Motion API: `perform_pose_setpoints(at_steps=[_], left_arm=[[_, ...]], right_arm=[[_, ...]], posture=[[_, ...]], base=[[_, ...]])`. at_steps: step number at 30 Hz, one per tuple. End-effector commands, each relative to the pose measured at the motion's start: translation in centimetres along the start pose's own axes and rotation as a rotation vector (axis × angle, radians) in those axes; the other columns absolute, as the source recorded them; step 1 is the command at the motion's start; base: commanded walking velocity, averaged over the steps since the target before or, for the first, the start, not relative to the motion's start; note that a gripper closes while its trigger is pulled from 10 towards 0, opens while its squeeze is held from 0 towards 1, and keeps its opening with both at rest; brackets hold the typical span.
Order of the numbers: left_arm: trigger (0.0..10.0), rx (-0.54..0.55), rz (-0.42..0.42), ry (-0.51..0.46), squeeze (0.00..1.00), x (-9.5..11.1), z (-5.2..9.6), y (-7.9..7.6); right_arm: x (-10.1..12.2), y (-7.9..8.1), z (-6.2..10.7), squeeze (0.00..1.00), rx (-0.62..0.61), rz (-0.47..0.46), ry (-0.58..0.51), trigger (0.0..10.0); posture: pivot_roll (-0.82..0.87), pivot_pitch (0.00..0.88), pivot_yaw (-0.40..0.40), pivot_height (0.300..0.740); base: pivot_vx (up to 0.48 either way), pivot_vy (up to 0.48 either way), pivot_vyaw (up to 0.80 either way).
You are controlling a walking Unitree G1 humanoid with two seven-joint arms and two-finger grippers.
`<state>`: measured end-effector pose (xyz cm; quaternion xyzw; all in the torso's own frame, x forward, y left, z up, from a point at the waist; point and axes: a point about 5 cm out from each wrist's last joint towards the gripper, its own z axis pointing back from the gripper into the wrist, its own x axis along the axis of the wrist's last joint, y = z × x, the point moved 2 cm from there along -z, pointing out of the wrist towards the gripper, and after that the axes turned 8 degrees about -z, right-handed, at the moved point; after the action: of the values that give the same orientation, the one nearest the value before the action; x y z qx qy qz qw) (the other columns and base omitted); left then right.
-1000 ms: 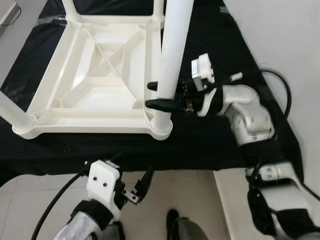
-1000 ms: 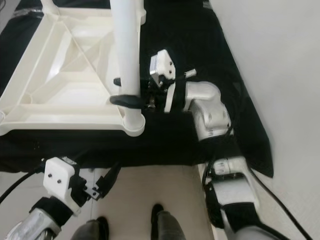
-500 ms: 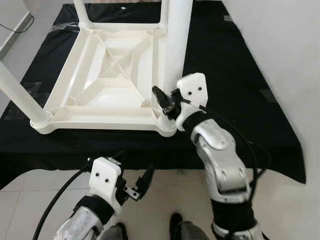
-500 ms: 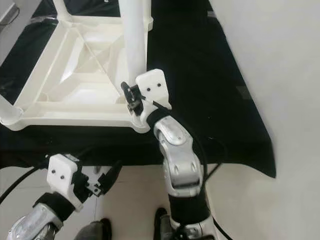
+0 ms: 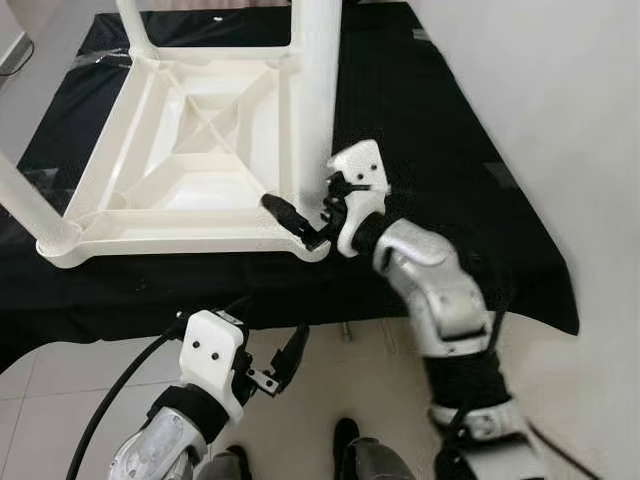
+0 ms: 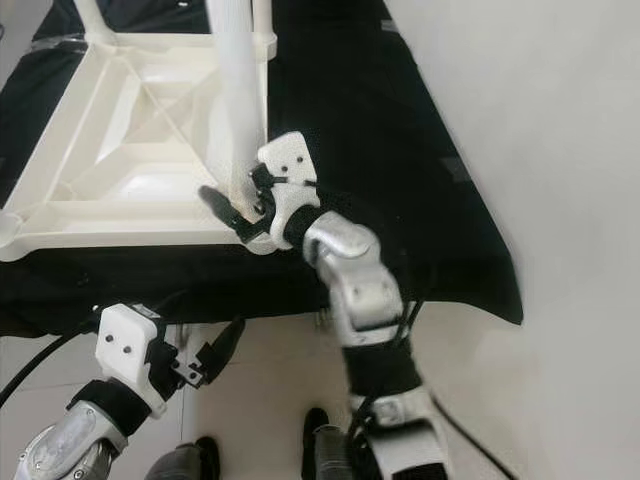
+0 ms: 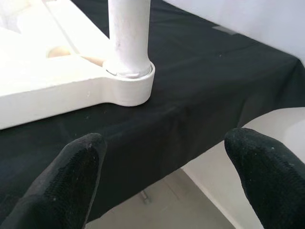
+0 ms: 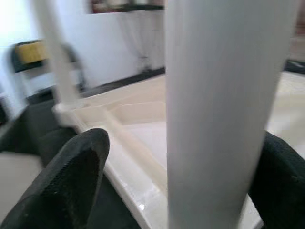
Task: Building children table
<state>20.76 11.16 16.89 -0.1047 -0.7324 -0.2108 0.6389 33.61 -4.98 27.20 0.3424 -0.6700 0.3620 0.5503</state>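
1. Left eye view: the white children table (image 5: 190, 150) lies upside down on the black-draped worktop (image 5: 440, 150), its near corner leg (image 5: 316, 90) standing up toward twelve o'clock. Your right tool (image 5: 315, 212) now sits at the foot of that leg, one black finger (image 5: 285, 213) reaching toward nine o'clock across the frame corner. A second ago that arm lay out at three o'clock with its fingers pinching the leg side-on; it has since swung round to approach from six o'clock. In my judgement the leg is seated and you are resetting your hold near the socket.

2. Right eye view: same scene. The left tool (image 6: 205, 360) hangs low at seven o'clock, over the floor (image 6: 270, 390) beside the worktop edge, idle as it was before.

3. Left wrist view: the left tool's fingers (image 7: 71, 167) stand wide apart and empty, looking at the leg socket (image 7: 127, 83) on the frame corner.

4. Right wrist view: the right tool's fingers (image 8: 78, 167) straddle the leg, spread wider than it; I cannot tell whether either touches it, so no grip is closed yet.
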Motion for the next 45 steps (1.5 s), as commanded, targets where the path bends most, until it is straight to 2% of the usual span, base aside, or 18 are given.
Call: perform_pose_setpoints(at_steps=[1,2,3,4,15,16,17,18,23,30,33,37,39,40,41,42,44,45], left_arm=[[10.0,-0.006,0.009,0.006,0.0,-0.1,0.3,-0.2],[10.0,-0.004,0.01,0.007,0.0,-0.1,0.4,-0.3],[10.0,-0.004,0.01,0.007,0.0,-0.1,0.4,-0.3],[10.0,-0.001,0.012,0.01,0.0,0.0,0.7,-0.4],[10.0,0.003,0.017,0.022,0.0,0.1,1.3,-0.7],[10.0,0.003,0.018,0.025,0.0,0.1,1.4,-0.7],[10.0,0.003,0.018,0.025,0.0,0.1,1.4,-0.7],[10.0,0.002,0.018,0.027,0.0,0.1,1.5,-0.7],[10.0,0.001,0.02,0.031,0.0,0.0,1.6,-0.8],[10.0,-0.001,0.024,0.031,0.0,0.0,1.5,-0.9],[10.0,-0.002,0.028,0.026,0.0,0.1,1.3,-0.9],[10.0,0.0,0.031,0.019,0.0,0.1,1.0,-0.9],[10.0,0.0,0.031,0.019,0.0,0.1,1.0,-0.9],[10.0,0.0,0.031,0.018,0.0,0.0,1.0,-0.8],[10.0,0.0,0.031,0.018,0.0,0.0,1.0,-0.8],[10.0,0.001,0.03,0.017,0.0,0.0,0.9,-0.6],[10.0,-0.012,0.031,0.008,0.0,0.0,0.4,-0.4],[10.0,-0.02,0.03,0.004,0.0,-0.1,0.2,-0.4]], right_arm=[[-0.1,1.4,-0.5,1.0,0.191,0.033,0.011,10.0],[-0.2,0.9,-0.1,0.0,0.252,0.061,0.045,10.0],[-0.2,0.9,-0.1,0.0,0.252,0.061,0.045,10.0],[-0.2,-0.4,0.2,0.0,0.317,0.091,0.088,10.0],[1.0,-2.2,-0.2,0.0,0.431,0.076,0.108,10.0],[1.0,-2.1,-0.2,0.0,0.459,0.065,0.106,8.7],[1.0,-2.1,-0.2,0.0,0.459,0.065,0.106,8.7],[1.1,-2.0,-0.2,0.0,0.483,0.051,0.098,0.0],[0.8,-2.0,0.3,0.0,0.565,0.02,0.095,0.0],[0.7,-2.8,1.1,0.0,0.552,0.027,0.105,0.0],[0.5,-3.2,1.8,0.0,0.481,0.041,0.092,0.0],[-0.9,-2.9,3.0,0.0,0.203,0.002,0.092,0.0],[-0.9,-2.9,3.0,0.0,0.203,0.002,0.092,0.0],[-2.2,-2.1,2.8,0.0,0.037,-0.04,0.114,0.0],[-2.2,-2.1,2.8,0.0,0.037,-0.04,0.114,0.0],[-3.9,-1.6,2.8,0.0,-0.268,-0.031,0.154,0.0],[-5.6,2.5,2.2,0.0,-0.58,-0.086,0.149,0.0],[-5.5,3.4,1.4,0.0,-0.622,-0.101,0.13,0.0]], posture=[[0.12,0.303,-0.056,0.74],[0.12,0.309,-0.058,0.74],[0.12,0.309,-0.058,0.74],[0.13,0.313,-0.063,0.74],[0.15,0.327,-0.059,0.74],[0.15,0.328,-0.057,0.74],[0.15,0.328,-0.057,0.74],[0.16,0.329,-0.055,0.74],[0.16,0.329,-0.054,0.74],[0.13,0.323,-0.051,0.74],[0.11,0.325,-0.056,0.74],[0.09,0.326,-0.063,0.74],[0.09,0.326,-0.063,0.74],[0.08,0.324,-0.058,0.74],[0.08,0.324,-0.058,0.74],[0.06,0.323,-0.049,0.74],[0.05,0.313,-0.04,0.74],[0.05,0.298,-0.037,0.74]], base=[[0.0,0.0,0.0],[0.0,0.0,0.0],[0.0,0.0,0.0],[0.0,0.0,0.0],[0.0,0.0,0.0],[0.0,0.0,0.0],[0.0,0.0,0.0],[0.0,0.0,0.0],[0.0,0.0,0.0],[0.0,0.0,0.0],[0.0,0.0,0.0],[0.0,0.0,0.0],[0.0,0.0,0.0],[0.0,0.0,0.0],[0.0,0.0,0.0],[0.0,0.0,0.0],[0.0,0.0,0.0],[0.0,0.0,0.0]])
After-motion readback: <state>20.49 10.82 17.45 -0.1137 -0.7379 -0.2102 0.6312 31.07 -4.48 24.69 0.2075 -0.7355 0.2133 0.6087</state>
